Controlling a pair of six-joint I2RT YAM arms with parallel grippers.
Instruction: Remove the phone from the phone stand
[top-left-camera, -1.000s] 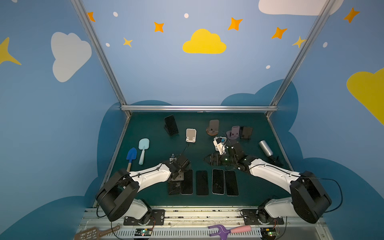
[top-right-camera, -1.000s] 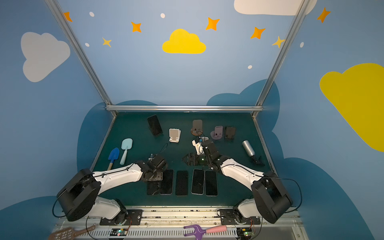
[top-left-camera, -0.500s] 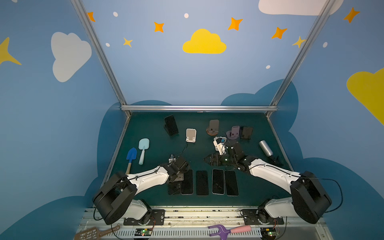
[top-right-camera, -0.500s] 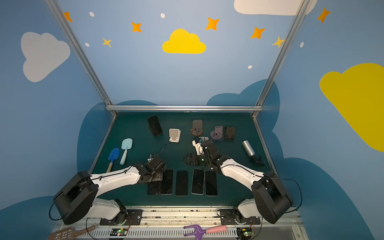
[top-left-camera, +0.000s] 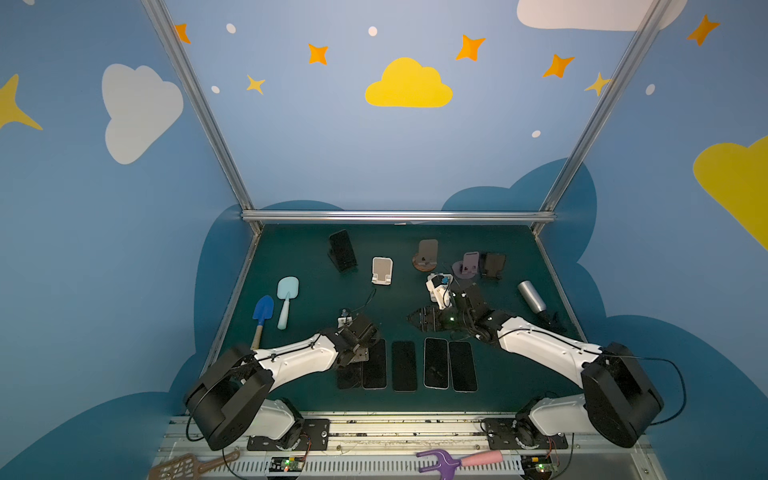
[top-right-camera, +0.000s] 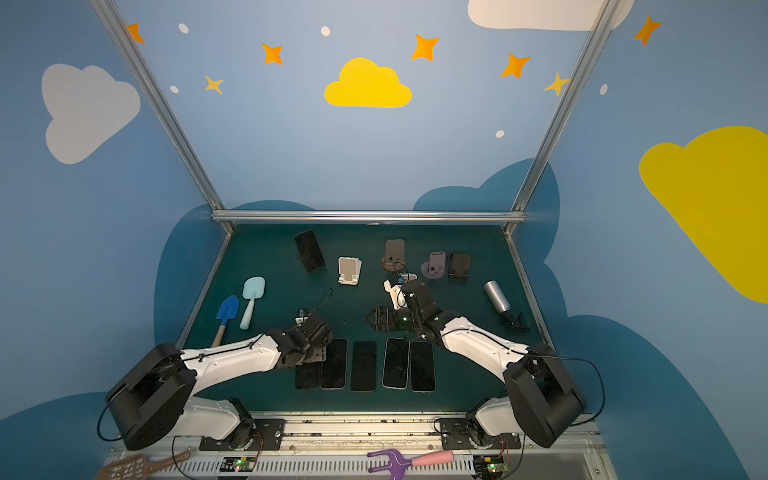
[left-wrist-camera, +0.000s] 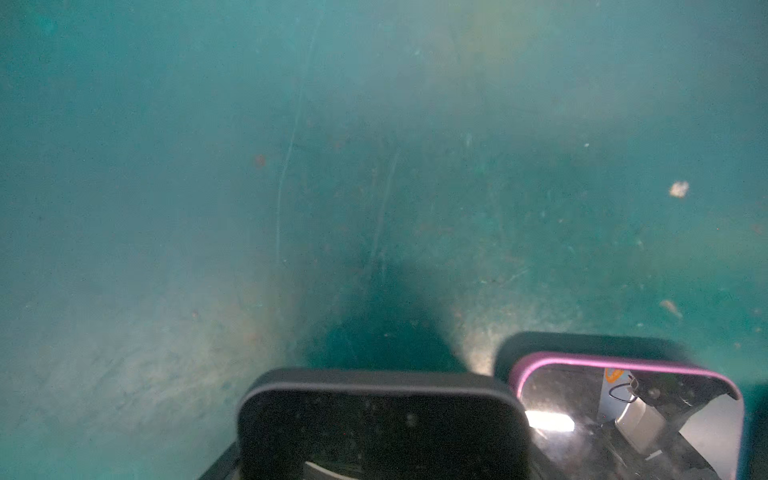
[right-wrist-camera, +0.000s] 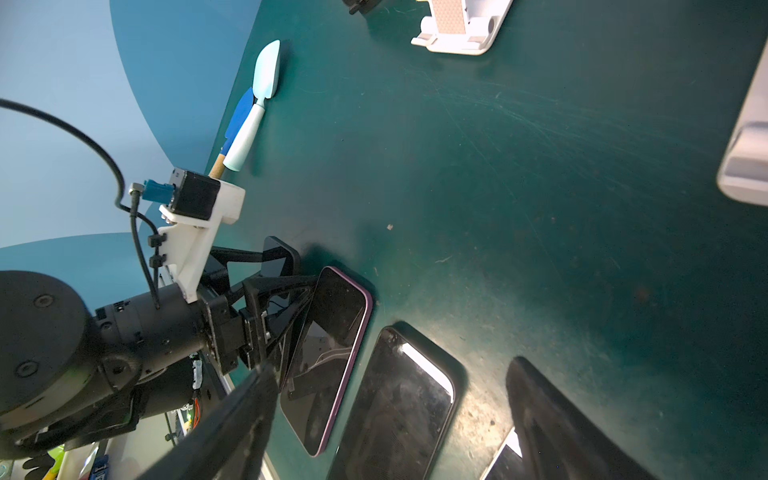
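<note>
Left claw low over a black phone; whether it grips is unclear.
Purple phone lies just beside it; right claw hangs with jaws apart.

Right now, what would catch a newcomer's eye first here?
Five phones lie flat in a row near the front of the table, with the left gripper low over the leftmost. Behind, the stands look empty, except the black one at back left, which seems to hold a phone.
</note>
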